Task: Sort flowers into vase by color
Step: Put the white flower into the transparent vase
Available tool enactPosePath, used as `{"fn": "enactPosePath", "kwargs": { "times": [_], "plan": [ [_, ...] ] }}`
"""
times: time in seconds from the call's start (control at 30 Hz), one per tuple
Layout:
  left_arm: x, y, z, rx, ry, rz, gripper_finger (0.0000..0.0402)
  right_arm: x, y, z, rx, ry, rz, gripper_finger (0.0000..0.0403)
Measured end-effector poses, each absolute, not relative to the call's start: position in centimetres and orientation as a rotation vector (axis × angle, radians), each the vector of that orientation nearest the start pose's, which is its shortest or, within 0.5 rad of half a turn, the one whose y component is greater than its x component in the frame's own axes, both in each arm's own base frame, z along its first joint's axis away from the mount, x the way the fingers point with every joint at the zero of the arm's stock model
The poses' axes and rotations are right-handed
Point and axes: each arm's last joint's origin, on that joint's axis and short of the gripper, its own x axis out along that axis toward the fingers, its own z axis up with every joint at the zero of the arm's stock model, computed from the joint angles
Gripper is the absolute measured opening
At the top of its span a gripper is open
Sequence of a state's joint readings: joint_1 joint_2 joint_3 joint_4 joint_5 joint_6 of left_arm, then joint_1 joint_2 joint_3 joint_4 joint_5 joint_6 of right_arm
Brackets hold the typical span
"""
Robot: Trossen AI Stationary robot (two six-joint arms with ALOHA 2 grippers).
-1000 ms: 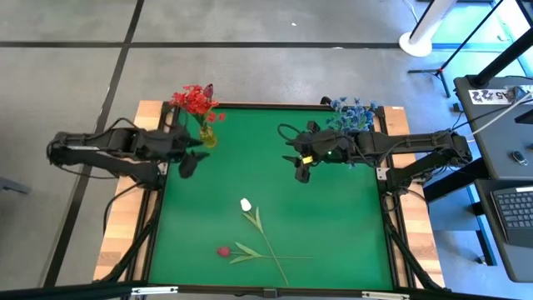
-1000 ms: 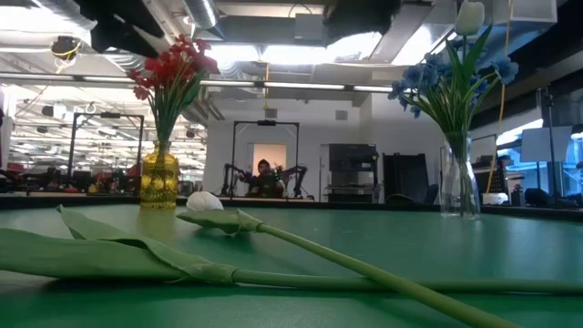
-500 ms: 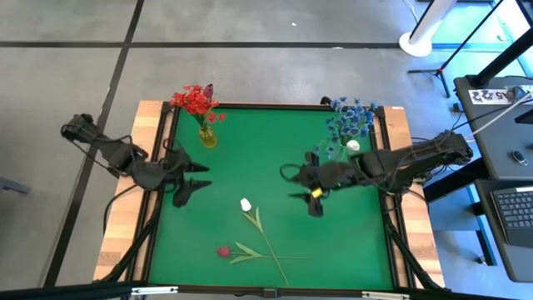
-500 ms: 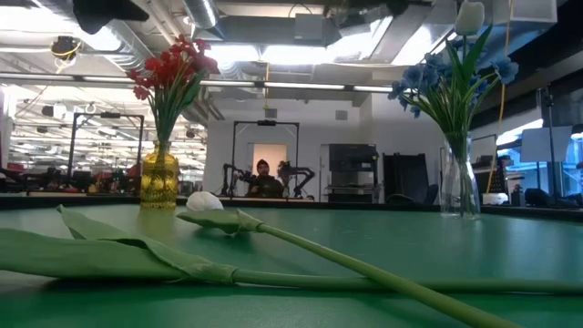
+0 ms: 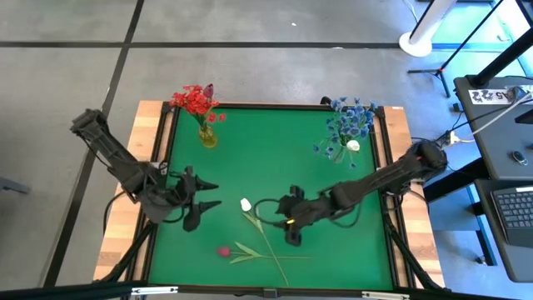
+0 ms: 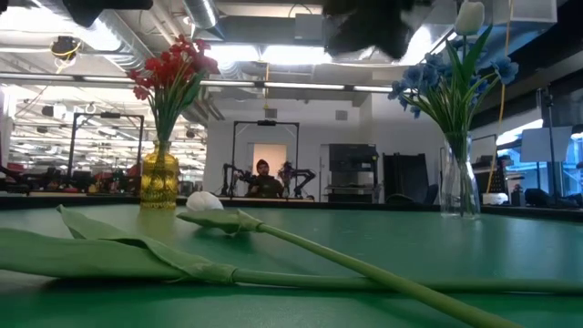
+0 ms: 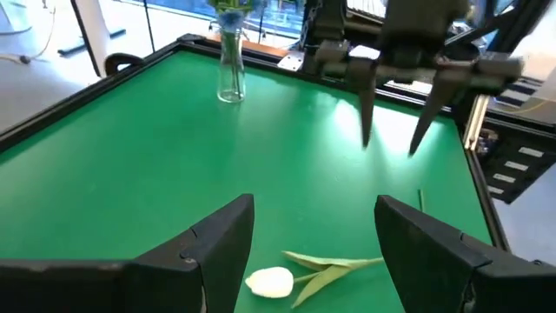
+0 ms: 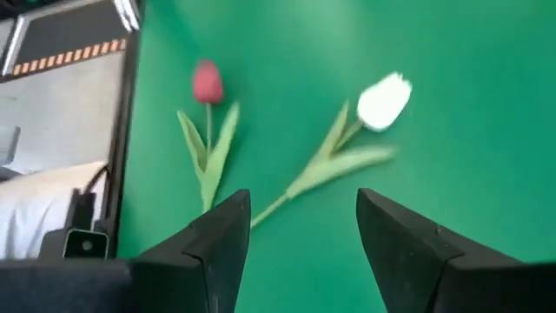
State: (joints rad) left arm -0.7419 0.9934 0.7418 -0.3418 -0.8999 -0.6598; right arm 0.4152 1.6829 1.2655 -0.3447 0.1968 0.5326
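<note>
Two flowers lie flat on the green mat: a white tulip (image 5: 246, 204) with a long stem, and a dark red-pink bud (image 5: 223, 250) whose stem crosses it. My left gripper (image 5: 210, 195) hovers open just left of the white bud (image 7: 269, 281). My right gripper (image 5: 286, 219) hovers open just right of the white tulip's stem, looking down on the white bud (image 8: 384, 100) and the red bud (image 8: 207, 83). A yellow vase (image 5: 206, 137) holds red flowers (image 5: 196, 100). A clear vase (image 6: 460, 187) holds blue flowers (image 5: 350, 121) and a white bud.
The mat has a raised dark frame (image 5: 385, 167) and wooden side strips. The vases stand at the far left and far right corners. Open mat lies between them and on the near right. The left wrist view shows the right arm's gripper (image 7: 391, 104) hanging over the mat.
Both arms have swung away from the vases toward the table's near edge and come lower. My left gripper has gone from beside the yellow vase to the white bud's left. My right gripper has gone from left of the clear vase toward the near edge, to the tulip's stem. The flowers have not moved.
</note>
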Motion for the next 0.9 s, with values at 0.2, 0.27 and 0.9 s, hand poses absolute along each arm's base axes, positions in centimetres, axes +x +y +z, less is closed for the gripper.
{"fn": "enactPosePath", "kwargs": {
  "times": [0.2,0.27,0.9],
  "plan": [
    [17.4,-13.0,26.6,-0.207,0.319,0.272,0.0234,35.3,15.0,21.2,0.421,0.877,-0.082,0.0209],
    [17.7,-13.3,26.4,-0.207,0.318,0.272,0.0234,35.6,15.2,20.0,0.455,0.905,-0.113,0.0209],
    [18.7,-14.2,25.4,-0.224,0.3,0.314,0.0234,39.3,15.8,14.3,0.578,0.8,-0.174,0.0209]
  ]
}}
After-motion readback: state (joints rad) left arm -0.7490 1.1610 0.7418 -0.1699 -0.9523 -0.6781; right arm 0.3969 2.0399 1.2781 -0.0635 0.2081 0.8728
